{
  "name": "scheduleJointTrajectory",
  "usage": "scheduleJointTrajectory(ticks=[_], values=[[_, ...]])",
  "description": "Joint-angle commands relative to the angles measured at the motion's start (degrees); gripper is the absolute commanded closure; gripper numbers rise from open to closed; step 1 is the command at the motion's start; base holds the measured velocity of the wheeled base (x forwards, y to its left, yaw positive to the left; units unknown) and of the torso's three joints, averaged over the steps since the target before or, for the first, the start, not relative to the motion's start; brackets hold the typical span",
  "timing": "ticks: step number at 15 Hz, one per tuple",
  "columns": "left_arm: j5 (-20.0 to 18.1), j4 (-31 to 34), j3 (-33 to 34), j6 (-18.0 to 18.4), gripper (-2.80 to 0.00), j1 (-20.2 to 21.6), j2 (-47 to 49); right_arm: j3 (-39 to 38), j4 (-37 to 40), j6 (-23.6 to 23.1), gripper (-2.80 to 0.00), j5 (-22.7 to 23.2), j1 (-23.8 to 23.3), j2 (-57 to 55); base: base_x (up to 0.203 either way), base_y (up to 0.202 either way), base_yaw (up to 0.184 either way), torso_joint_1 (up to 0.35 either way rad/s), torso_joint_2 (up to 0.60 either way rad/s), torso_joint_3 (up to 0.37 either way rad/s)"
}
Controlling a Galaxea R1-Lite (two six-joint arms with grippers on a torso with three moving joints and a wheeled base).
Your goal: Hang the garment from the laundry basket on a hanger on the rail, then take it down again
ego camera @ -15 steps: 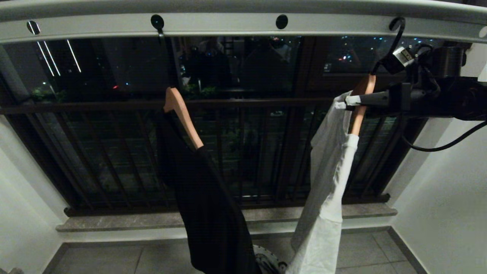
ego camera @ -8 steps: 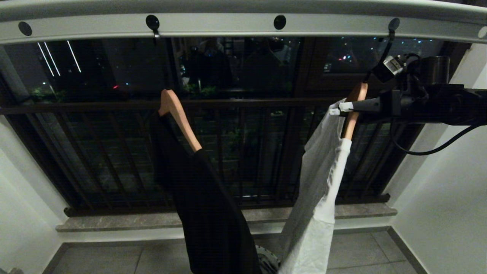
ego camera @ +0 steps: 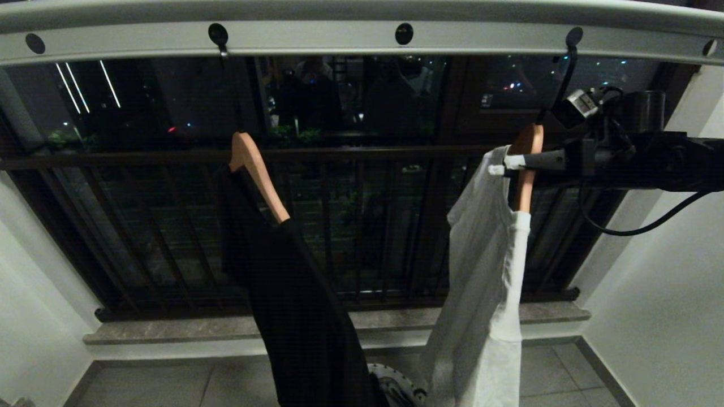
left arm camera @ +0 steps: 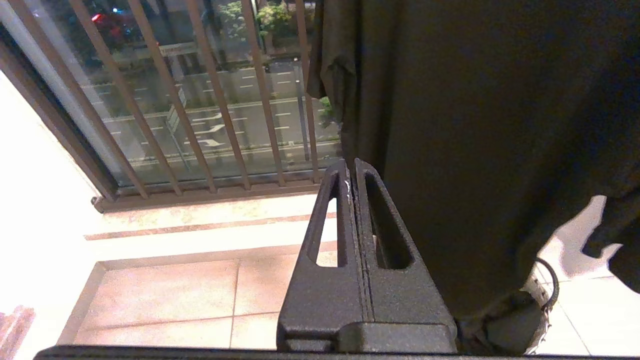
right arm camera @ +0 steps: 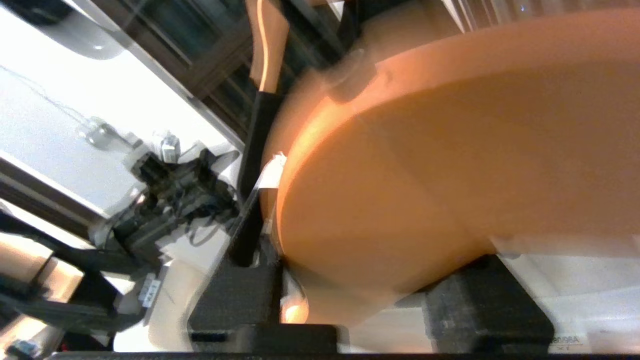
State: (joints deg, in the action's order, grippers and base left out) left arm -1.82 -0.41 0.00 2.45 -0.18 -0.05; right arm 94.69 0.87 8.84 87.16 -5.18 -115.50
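Right hand [ego camera: 500,165] extended level from right, jaws set either side of wooden hanger [ego camera: 526,169]; grip or mere straddle cannot be told. Hanger's dark hook [ego camera: 567,62] seated in hole of rail [ego camera: 317,38]. White garment [ego camera: 486,282] draped on that hanger, hung down toward floor. Second hanger [ego camera: 257,175] with black garment [ego camera: 300,305] hooked further left on rail. Laundry basket [ego camera: 399,390] partly seen low between garments. Left hand [left arm camera: 352,175] closed, empty, parked low beside black garment.

One rail [ego camera: 317,39], two wooden hangers [ego camera: 257,172], two garments [ego camera: 305,316], one laundry basket [ego camera: 396,387].
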Motion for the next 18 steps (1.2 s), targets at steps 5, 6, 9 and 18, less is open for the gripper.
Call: scheduleJointTrajectory(ticks=[5,6,9,18], values=[[0.0,0.0,0.1,0.0,0.00,0.0,0.0,-2.0,0.3,0.0,-2.80,0.5,-0.2,2.1,0.000,0.000,0.000,0.000,0.00,0.000],[0.0,0.0,0.1,0.1,0.00,0.0,0.0,-3.4,0.2,0.0,-2.80,0.5,-0.3,2.9,0.000,0.000,0.000,0.000,0.00,0.000],[0.0,0.0,0.2,0.0,0.00,-0.1,0.0,-9.0,-0.3,0.0,-2.80,0.5,-1.4,6.9,0.000,0.000,0.000,0.000,0.00,0.000],[0.0,0.0,0.1,0.0,0.00,-0.1,0.0,-21.0,-0.3,-0.1,-2.80,0.5,-11.5,17.1,0.000,0.000,0.000,0.000,0.00,0.000]])
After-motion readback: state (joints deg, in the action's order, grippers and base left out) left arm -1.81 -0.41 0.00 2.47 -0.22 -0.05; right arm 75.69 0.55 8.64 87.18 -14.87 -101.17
